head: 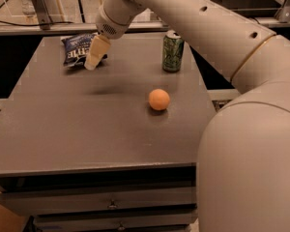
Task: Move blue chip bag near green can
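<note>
- Camera view: a grey table fills most of the picture, seen from above and in front, with drawers under its front edge.
- The blue chip bag lies flat near the table's far left corner, white lettering facing up.
- The green can stands upright near the far edge, right of the middle and well apart from the bag.
- An orange ball rests on the table in front of the can, slightly to its left and nearer the camera; it touches neither can nor bag.
- The robot's pale arm reaches in from the lower right, across the top of the picture, toward the far left.
- The gripper points down and leftward at the bag's right edge, overlapping that edge in the picture. Whether it touches the bag or hangs just above it cannot be told.
- The gripper shows as one cream-coloured shape, so I cannot tell whether it is open or closed.
- A soft shadow lies on the table in front of the gripper.
</note>
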Controlling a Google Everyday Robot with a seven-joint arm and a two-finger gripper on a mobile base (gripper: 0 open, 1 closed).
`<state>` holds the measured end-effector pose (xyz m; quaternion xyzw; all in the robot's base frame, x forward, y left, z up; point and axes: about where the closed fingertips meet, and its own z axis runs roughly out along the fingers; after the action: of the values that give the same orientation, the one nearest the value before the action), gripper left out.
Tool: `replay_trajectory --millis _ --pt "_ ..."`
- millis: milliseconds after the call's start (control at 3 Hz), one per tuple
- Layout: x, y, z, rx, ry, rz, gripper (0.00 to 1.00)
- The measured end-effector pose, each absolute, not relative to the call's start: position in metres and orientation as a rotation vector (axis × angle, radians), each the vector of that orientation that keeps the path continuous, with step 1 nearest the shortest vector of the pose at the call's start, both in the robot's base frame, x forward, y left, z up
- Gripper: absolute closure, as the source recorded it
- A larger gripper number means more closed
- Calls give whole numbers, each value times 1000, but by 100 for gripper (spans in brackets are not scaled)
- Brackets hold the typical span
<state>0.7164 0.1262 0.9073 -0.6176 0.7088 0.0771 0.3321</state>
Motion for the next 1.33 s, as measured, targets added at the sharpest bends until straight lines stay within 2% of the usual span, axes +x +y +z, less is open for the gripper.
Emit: replay_trajectory --millis 667,1333 --pt "727 142 901 -1510 1922 225 0" --pt "736 147 882 -1494 1812 374 0"
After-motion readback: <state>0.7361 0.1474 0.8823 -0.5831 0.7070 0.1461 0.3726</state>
